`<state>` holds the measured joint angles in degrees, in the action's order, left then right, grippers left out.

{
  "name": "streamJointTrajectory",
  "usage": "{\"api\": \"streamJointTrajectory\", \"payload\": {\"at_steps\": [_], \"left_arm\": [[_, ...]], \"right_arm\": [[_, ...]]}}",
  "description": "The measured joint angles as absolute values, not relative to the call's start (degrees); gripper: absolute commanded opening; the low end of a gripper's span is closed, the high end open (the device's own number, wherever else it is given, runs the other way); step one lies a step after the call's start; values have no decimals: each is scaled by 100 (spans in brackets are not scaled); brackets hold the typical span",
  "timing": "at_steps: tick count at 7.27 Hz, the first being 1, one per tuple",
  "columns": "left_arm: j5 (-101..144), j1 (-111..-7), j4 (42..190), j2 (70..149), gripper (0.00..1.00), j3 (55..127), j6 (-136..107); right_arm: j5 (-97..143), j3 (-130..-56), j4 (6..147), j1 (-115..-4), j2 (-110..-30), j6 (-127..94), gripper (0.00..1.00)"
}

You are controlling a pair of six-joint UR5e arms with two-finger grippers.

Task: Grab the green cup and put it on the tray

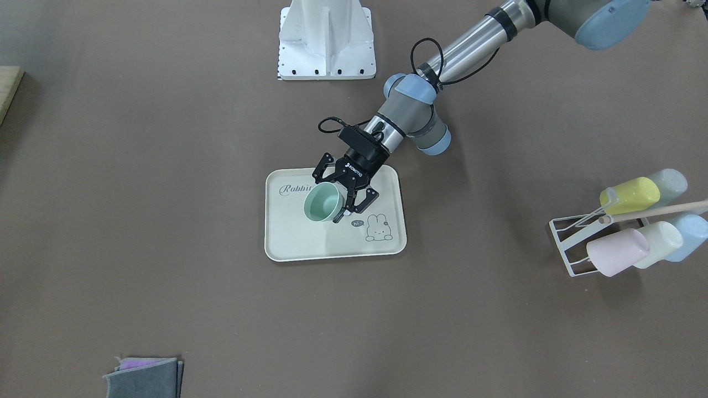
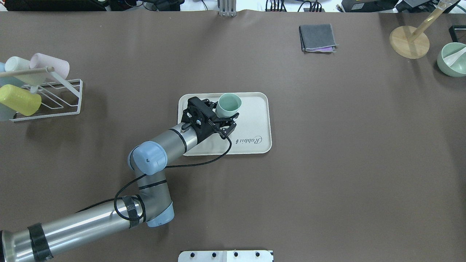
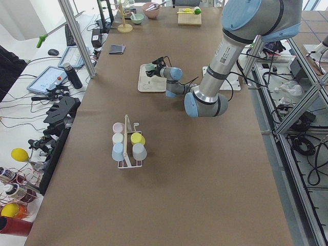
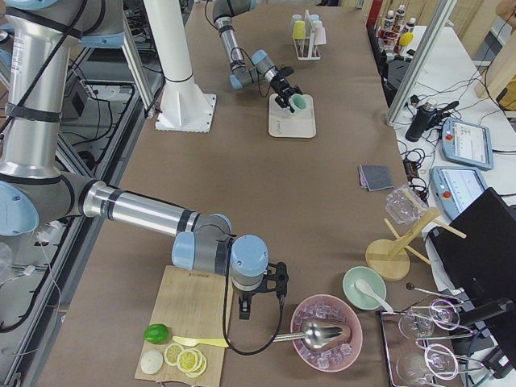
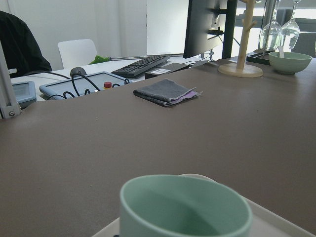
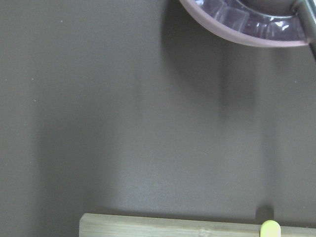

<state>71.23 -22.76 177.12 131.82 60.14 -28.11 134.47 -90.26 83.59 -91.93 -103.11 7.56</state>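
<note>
The green cup (image 1: 322, 202) stands upright over the cream tray (image 1: 332, 249), near its "Rabbit" script. My left gripper (image 1: 344, 189) reaches in from the robot side with a finger on each side of the cup and looks shut on it. In the overhead view the cup (image 2: 229, 104) is at the far middle of the tray (image 2: 255, 120), with the left gripper (image 2: 220, 115) around its lower body. The left wrist view shows the cup's rim (image 5: 185, 207) close below. My right gripper (image 4: 260, 292) hangs by a cutting board; it is open.
A white rack with several pastel cups (image 2: 32, 91) stands at the table's left end. A folded grey cloth (image 2: 317, 38), a wooden stand (image 2: 409, 46) and a green bowl (image 2: 452, 60) are far right. A pink bowl of ice (image 4: 326, 330) sits by the right arm.
</note>
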Motion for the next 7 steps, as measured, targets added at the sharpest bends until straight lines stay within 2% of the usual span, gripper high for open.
{"api": "streamJointTrajectory", "payload": {"at_steps": [1,2,3,7], "left_arm": [[7128,-2276,17708,13175,18,6008,-2812],[7131,-2276,17694,13175,47,6007,-2811],[7128,-2276,17672,13171,98,6008,-2807],[7128,-2276,17657,13145,98,6088,-2804]], "right_arm": [[13447,-9026,8358,-9193,-10312,756,100],[13447,-9026,8358,-9193,-10312,756,100],[13447,-9026,8358,-9193,-10311,756,100],[13447,-9026,8358,-9193,-10311,756,100]]}}
